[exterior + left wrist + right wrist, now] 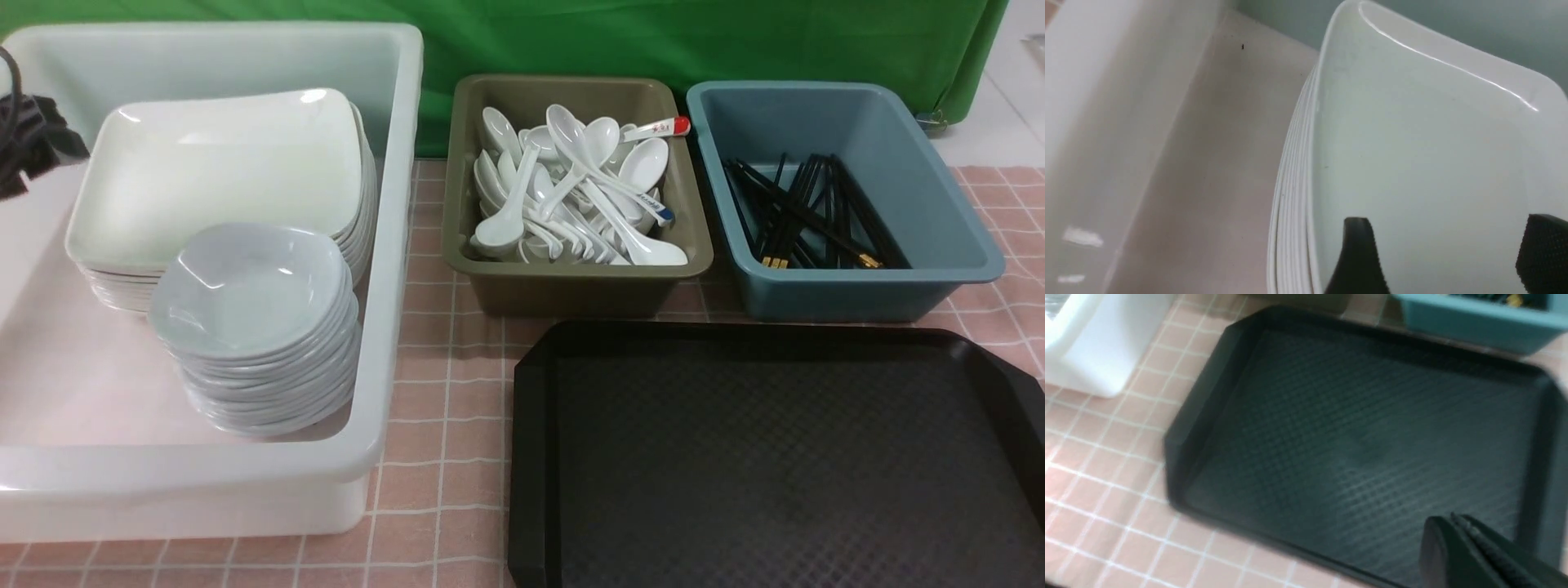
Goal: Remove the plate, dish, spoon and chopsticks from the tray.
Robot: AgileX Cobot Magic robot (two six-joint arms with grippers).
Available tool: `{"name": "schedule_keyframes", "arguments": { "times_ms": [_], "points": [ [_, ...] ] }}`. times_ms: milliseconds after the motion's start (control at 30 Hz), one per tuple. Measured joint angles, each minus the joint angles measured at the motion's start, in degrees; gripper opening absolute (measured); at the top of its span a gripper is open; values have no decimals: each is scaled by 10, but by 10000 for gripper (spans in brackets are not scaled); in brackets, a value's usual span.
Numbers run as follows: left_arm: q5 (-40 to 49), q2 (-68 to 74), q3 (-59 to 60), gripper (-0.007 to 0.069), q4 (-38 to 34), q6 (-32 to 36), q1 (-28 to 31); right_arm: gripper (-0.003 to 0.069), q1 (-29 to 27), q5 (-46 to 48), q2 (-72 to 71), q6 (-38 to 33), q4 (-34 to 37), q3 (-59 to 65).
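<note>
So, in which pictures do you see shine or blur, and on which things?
Front view: glare spots on the top plate and a bright reflection in the top bowl; left wrist view: a thin curved shine along the plate's edge, with the white tub's wall blurred; right wrist view: the tray looks soft, and the blue tub is blurred too.

Front view: bright, mostly sharp; white glare on plates [220, 171] and bowls [249, 294]; soft shadow beneath tubs [571, 290]. Left wrist view: dimmer, blurred tub wall [1126, 81]. Right wrist view: soft, slightly blurred overall.
</note>
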Motion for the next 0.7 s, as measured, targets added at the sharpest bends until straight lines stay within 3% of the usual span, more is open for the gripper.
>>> {"name": "schedule_keyframes", "arguments": {
  "times_ms": [67, 167, 233, 367, 433, 533, 700],
  "points": [
    [26, -30, 0, 398, 24, -8, 0, 30, 0, 0, -40, 10, -18, 4],
    [72, -79, 0, 208, 52, -12, 0, 30, 0, -15, -107, 12, -29, 35],
    [98, -117, 0, 64, 66, -9, 0, 30, 0, -97, -182, -4, -14, 104],
    [104, -146, 0, 6, 68, -7, 0, 30, 0, -284, -247, -66, 71, 222],
    [104, -161, 0, -4, 69, -7, 0, 30, 0, -448, -265, -124, 166, 315],
    [103, -166, 0, -4, 69, -7, 0, 30, 0, -580, -265, -142, 209, 380],
    [103, -166, 0, -3, 68, -7, 0, 33, 0, -649, -266, -143, 228, 432]
  ]
}}
